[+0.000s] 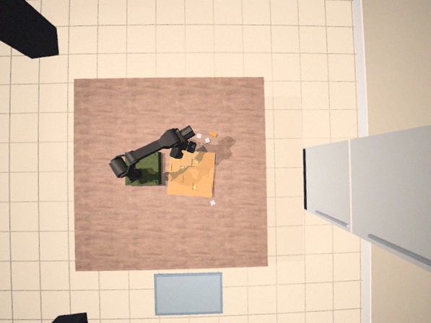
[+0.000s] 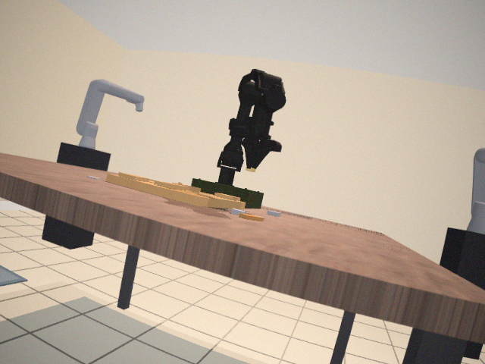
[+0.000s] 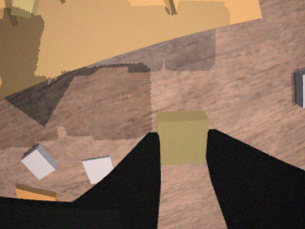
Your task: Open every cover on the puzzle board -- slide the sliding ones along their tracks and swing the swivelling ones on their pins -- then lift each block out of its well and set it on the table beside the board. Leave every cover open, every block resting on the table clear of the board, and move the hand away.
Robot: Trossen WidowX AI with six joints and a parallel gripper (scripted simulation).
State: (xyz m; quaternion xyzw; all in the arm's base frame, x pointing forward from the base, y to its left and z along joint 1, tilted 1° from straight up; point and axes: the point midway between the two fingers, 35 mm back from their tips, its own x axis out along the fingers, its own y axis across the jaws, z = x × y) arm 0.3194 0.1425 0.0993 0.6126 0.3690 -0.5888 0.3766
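Note:
My gripper [image 2: 250, 169] [image 3: 182, 140] is shut on a pale yellow block [image 3: 182, 142], held above the table just off the board's edge. The orange-yellow puzzle board [image 1: 173, 190] [image 2: 156, 190] [image 3: 119, 33] lies flat beside the arm's base. Small pale yellow patches show on it, one near the far corner [image 1: 194, 187]; a yellow block [image 3: 24, 7] shows at the upper left in the wrist view. Raised covers and thin tracks show on the board, but arm shadow makes their positions hard to tell. The hand hides the fingertips in the top view.
Two white pieces [image 1: 199, 135] [image 3: 99, 169] lie beside the board near an orange piece [image 1: 212, 134] [image 2: 251, 217] [image 3: 35, 195]. Another white piece [image 1: 212, 202] [image 2: 93, 177] lies off the opposite side. One more white piece [image 2: 273, 213] [image 3: 301, 91] lies nearer the green base [image 1: 154, 160] [image 2: 255, 199].

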